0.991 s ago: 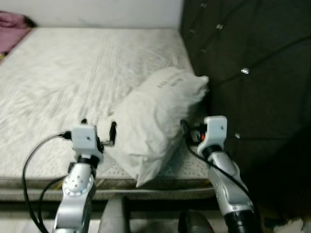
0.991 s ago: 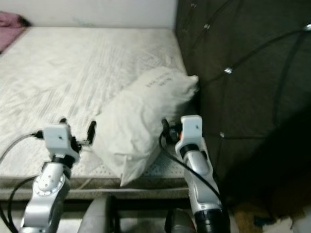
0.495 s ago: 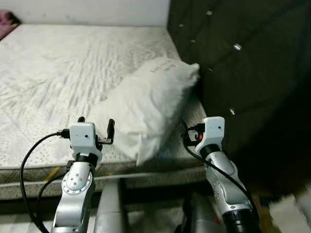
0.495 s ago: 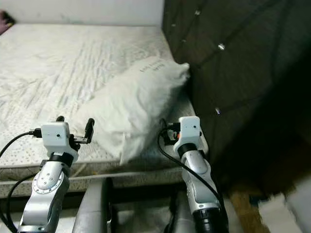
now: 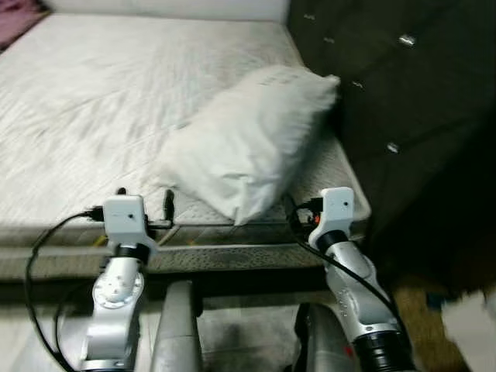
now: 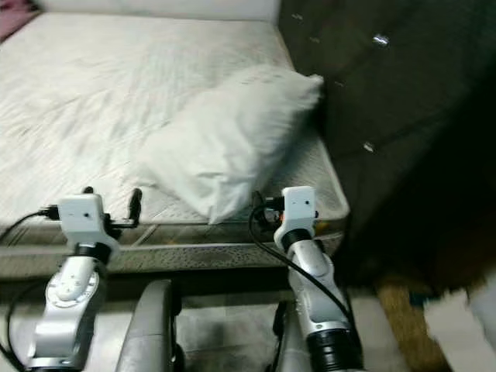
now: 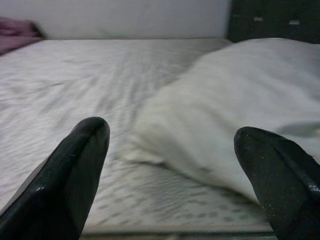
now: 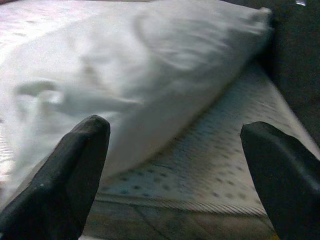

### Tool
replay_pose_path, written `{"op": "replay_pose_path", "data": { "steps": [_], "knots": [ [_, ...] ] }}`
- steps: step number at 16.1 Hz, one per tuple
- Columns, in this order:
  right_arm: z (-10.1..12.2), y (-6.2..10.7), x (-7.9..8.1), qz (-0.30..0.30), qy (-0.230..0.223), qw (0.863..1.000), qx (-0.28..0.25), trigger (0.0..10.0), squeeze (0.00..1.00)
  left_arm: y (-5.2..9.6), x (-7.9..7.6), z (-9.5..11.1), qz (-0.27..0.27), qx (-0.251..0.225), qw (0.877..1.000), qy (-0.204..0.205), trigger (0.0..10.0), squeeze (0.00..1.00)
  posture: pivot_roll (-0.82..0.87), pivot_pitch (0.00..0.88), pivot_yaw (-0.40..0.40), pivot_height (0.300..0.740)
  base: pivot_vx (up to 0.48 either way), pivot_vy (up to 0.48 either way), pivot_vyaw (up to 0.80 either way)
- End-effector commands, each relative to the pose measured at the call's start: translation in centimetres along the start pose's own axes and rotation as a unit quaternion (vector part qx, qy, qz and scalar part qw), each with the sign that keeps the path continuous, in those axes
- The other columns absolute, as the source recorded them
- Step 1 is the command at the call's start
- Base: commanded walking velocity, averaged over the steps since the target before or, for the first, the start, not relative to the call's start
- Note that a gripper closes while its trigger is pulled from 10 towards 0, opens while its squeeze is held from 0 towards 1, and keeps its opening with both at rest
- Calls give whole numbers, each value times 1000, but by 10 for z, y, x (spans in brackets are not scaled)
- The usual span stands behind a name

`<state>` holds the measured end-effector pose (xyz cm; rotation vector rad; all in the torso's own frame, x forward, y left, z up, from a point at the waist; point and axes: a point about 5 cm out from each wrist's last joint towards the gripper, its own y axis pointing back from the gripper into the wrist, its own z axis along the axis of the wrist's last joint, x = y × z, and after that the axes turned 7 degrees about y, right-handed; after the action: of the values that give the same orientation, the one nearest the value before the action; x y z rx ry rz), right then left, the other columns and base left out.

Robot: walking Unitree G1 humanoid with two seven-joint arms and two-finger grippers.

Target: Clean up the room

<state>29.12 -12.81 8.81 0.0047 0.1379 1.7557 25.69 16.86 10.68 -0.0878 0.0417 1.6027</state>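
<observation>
On the bare mattress (image 5: 116,101), a white pillow (image 5: 252,139) lies against the dark headboard (image 5: 403,93); left gripper (image 7: 175,165) and right gripper (image 8: 175,165) hover before the pillow, fingers apart.

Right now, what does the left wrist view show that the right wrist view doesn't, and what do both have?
The left wrist view alone takes in the pale wall behind the bed and a purple cloth at the far corner. The right wrist view alone shows the side edge of the mattress by the headboard. Both share the white pillow lying on the mattress and an open end effector's black fingers framing it.
</observation>
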Motion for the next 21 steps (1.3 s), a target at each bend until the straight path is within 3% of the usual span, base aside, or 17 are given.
{"op": "replay_pose_path", "data": {
  "steps": [1,11,15,21],
  "knots": [
    [4,-1,-3,-1,5,1000,-6,10000,0,-1,-4,3,-7,-5,1000,-2,10000,0,50,59,-33,585,0,0,0],
    [1,-5,5,42,15,999,4,10000,0,-3,-4,6,-3,-15,1000,11,10000,0,65,52,-38,571,0,0,0],
    [2,-6,8,45,15,999,1,10000,0,-3,-3,7,0,-15,1000,12,10000,0,68,54,-38,571,0,0,591],
    [-1,-19,9,49,28,998,28,10000,0,-11,-5,13,1,-27,1000,16,10000,0,72,84,-33,571,137,0,0]
  ]
}}
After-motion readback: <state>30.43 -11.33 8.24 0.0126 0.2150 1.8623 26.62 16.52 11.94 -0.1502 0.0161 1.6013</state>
